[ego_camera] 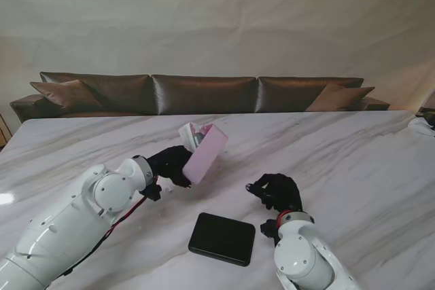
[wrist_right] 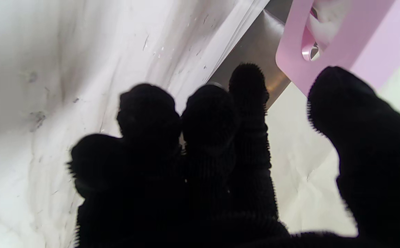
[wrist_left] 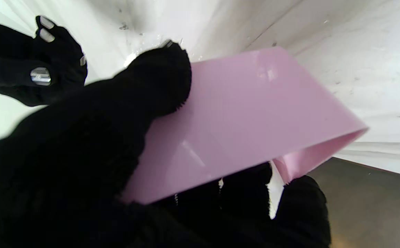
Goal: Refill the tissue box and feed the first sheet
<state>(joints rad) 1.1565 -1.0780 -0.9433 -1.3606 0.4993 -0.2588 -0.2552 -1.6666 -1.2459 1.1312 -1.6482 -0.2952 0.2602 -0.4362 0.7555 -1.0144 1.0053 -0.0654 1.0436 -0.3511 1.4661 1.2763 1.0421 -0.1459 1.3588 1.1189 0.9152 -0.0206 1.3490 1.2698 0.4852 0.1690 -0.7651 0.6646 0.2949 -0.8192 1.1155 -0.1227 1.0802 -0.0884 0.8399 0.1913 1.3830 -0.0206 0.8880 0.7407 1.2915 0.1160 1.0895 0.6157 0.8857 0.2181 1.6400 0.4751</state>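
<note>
My left hand (ego_camera: 171,164) is shut on a pink tissue box (ego_camera: 205,153) and holds it tilted above the marble table (ego_camera: 353,147). White tissue (ego_camera: 192,131) sticks out at the box's far upper end. In the left wrist view the thumb lies over the pink box (wrist_left: 248,117) and other fingers curl under it. My right hand (ego_camera: 274,190) hovers to the right of the box, apart from it, fingers loosely curled and holding nothing. The right wrist view shows the pink box (wrist_right: 327,44) with its slot and white tissue (wrist_right: 327,17) inside, beyond the fingertips (wrist_right: 248,82).
A flat black rectangular lid or pad (ego_camera: 222,238) lies on the table nearer to me, between the two arms. A brown sofa (ego_camera: 204,93) runs along the table's far edge. Some object (ego_camera: 425,121) sits at the far right edge.
</note>
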